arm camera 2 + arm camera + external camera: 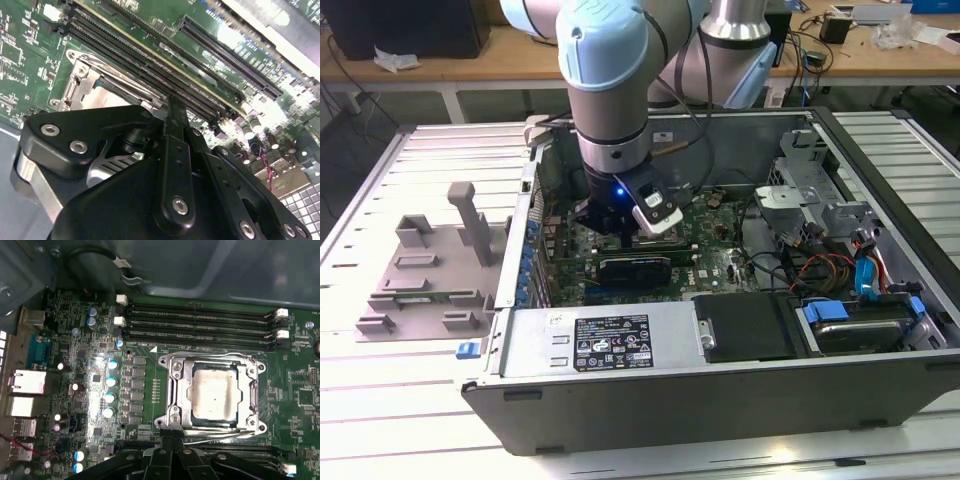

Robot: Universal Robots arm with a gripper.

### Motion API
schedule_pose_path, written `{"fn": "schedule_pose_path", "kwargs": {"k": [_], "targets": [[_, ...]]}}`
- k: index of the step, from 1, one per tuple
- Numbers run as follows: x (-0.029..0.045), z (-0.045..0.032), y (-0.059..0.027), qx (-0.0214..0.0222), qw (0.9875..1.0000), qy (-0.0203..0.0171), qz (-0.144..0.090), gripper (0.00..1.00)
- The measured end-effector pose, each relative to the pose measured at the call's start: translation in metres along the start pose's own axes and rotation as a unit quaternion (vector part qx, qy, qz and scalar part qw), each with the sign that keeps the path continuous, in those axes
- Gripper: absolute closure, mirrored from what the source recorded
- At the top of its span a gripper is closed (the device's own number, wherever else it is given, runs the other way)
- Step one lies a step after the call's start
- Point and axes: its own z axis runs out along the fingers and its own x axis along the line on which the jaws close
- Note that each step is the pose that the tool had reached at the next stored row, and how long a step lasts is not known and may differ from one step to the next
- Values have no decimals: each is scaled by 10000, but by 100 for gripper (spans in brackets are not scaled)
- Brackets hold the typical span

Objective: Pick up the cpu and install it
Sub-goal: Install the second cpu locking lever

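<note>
While the cpu (215, 397) sits socketed in the first wrist view, the tool's (172, 442) fingers look together.

The cpu (215, 397) sits flat inside the metal-framed socket (172, 390) on the green motherboard (75, 370), beside four dark memory slots (200, 322). My claw's (172, 452) black linkage hangs just beside the socket's edge.

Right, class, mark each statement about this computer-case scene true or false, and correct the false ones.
1. The cpu lies inside the metal-framed socket on the motherboard. True.
2. The gripper hangs over the grey tray. False: it is down inside the open computer case, over the motherboard.
3. The grey tray sits outside the case, on the exterior view's left. True.
4. The cpu rests on the grey tray. False: it is in the socket.
</note>
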Motion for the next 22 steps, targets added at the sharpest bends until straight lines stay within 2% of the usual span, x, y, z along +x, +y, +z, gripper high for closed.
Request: {"fn": "schedule_pose_path", "kwargs": {"k": [2, 7, 9, 11, 16, 20, 22], "targets": [[1, 3, -12, -10, 10000, -1, 2, 89], [4, 45, -21, -173, 9998, -12, 11, 89], [6, 60, -23, -256, 9997, -18, 16, 89], [8, 73, -25, -296, 9996, -21, 19, 89], [9, 72, -26, -307, 9995, -21, 19, 89], [4, 11, -16, -308, 9995, -22, 19, 89], [2, 8, -15, -310, 9995, -23, 19, 89]]}}
